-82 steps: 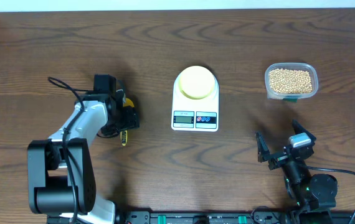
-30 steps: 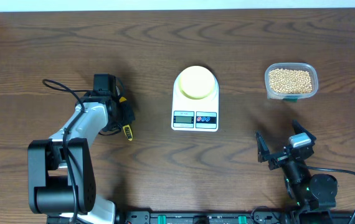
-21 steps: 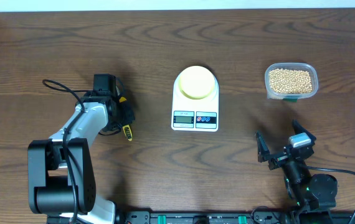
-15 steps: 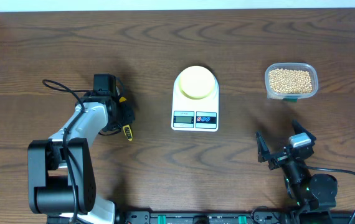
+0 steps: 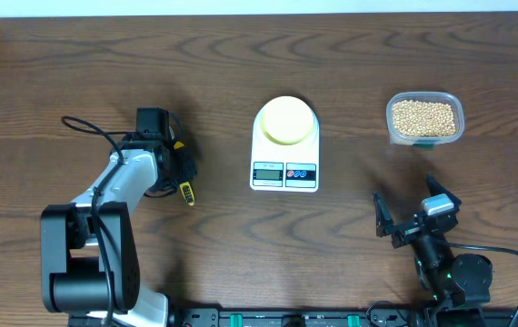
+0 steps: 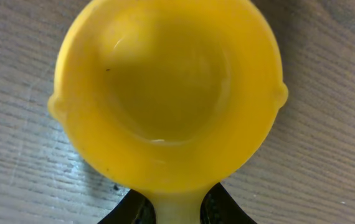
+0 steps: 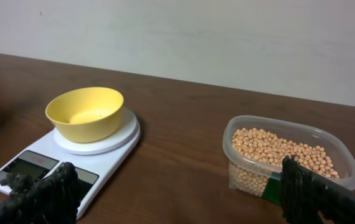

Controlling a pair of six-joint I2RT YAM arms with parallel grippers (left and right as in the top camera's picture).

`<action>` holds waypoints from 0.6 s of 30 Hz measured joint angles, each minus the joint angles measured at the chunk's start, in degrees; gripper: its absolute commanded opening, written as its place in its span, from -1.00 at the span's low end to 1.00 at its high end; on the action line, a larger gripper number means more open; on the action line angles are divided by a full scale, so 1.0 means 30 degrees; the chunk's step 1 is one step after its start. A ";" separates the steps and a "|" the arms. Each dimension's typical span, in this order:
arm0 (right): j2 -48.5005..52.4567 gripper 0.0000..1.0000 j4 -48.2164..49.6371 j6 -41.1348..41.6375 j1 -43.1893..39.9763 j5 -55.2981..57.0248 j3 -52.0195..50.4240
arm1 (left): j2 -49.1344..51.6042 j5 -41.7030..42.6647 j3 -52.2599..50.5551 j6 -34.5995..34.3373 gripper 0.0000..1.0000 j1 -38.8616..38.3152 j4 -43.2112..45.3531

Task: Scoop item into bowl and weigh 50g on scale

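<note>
The item, tan beans [image 5: 424, 118] [image 7: 283, 149], fills a clear plastic container at the right back. The pale yellow bowl [image 5: 286, 120] [image 7: 85, 112] stands empty on the white scale [image 5: 284, 173] [image 7: 40, 165] at the table's middle. My left gripper [image 5: 182, 168] [image 6: 174, 210] is left of the scale, low over the table, shut on the handle of a bright yellow scoop [image 6: 165, 93]. The scoop's cup is empty, and its handle end [image 5: 186, 191] pokes out toward the front. My right gripper [image 5: 409, 216] [image 7: 177, 193] stands open near the front right, facing the scale and the container, holding nothing.
The clear container [image 5: 425, 136] [image 7: 240, 134] has a green label on its near side. A black cable [image 5: 91, 127] loops off the left arm. The wooden table [image 5: 332, 54] runs to a pale wall at the back.
Since the earliest frame the scoop's handle end has shifted slightly right and back with the left gripper. Over the last second nothing has visibly moved.
</note>
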 measured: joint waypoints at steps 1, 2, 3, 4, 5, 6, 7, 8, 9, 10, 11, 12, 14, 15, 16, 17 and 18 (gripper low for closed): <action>0.0000 0.99 0.0000 -0.0007 0.0000 0.0000 0.0000 | -0.0109 0.0000 0.0000 -0.0051 -0.54 0.0000 -0.0175; 0.0000 0.98 0.0000 0.0000 0.0000 0.0000 0.0000 | -0.0401 0.0000 0.0007 -0.0117 -0.54 0.0000 -0.0430; 0.0000 0.98 0.0000 -0.0007 0.0000 0.0000 0.0000 | -0.0750 0.0000 0.0051 -0.0175 -0.54 0.0000 -0.0685; 0.0000 0.99 0.0000 -0.0007 0.0000 0.0007 0.0000 | -0.1151 0.0000 0.0168 -0.0240 -0.54 0.0000 -0.1013; 0.0000 0.99 0.0000 0.0000 0.0000 0.0007 0.0000 | -0.1625 0.0000 0.0357 -0.0350 -0.54 0.0000 -0.1326; 0.0000 0.98 0.0000 -0.0007 0.0000 0.0007 0.0000 | -0.2040 0.0000 0.0634 -0.0488 -0.54 0.0000 -0.1807; 0.0000 0.99 0.0000 -0.0007 0.0000 0.0000 0.0000 | -0.2514 0.0000 0.0925 -0.0627 -0.54 0.0000 -0.2178; 0.0000 0.99 0.0000 -0.0007 0.0000 0.0007 0.0000 | -0.2871 0.0007 0.1268 -0.0678 -0.54 0.0007 -0.2761; 0.0000 0.99 0.0000 -0.0007 0.0000 0.0000 0.0000 | -0.3264 0.0000 0.1574 -0.0714 -0.54 0.0000 -0.3271; 0.0000 0.98 0.0000 0.0000 0.0000 0.0007 0.0000 | -0.3577 0.0007 0.1989 -0.0758 -0.54 0.0007 -0.3963; 0.0000 0.99 0.0000 -0.0007 0.0000 0.0000 0.0000 | -0.3810 0.0000 0.2368 -0.0758 -0.54 0.0007 -0.4634; 0.0000 0.98 0.0000 0.0000 0.0000 0.0007 0.0000 | -0.3993 0.0007 0.2783 -0.0772 -0.54 0.0000 -0.5260; 0.0000 0.99 0.0000 -0.0007 0.0000 0.0007 0.0000 | -0.4095 0.0007 0.3308 -0.0823 -0.54 0.0007 -0.5974; 0.0000 0.99 0.0000 0.0000 0.0000 0.0007 0.0000 | -0.4087 0.0007 0.3475 -0.0838 -0.54 0.0000 -0.6229; 0.0000 0.98 0.0000 -0.0007 0.0000 0.0000 0.0000 | -0.4087 0.0007 0.3526 -0.0845 -0.54 0.0000 -0.6397; 0.0000 0.99 0.0007 -0.0007 0.0000 0.0000 0.0000 | -0.4087 0.0007 0.3541 -0.0896 -0.54 0.0000 -0.6564; 0.0000 0.99 0.0000 -0.0007 0.0000 0.0007 0.0000 | -0.4087 0.0007 0.3541 -0.0911 -0.54 0.0000 -0.6717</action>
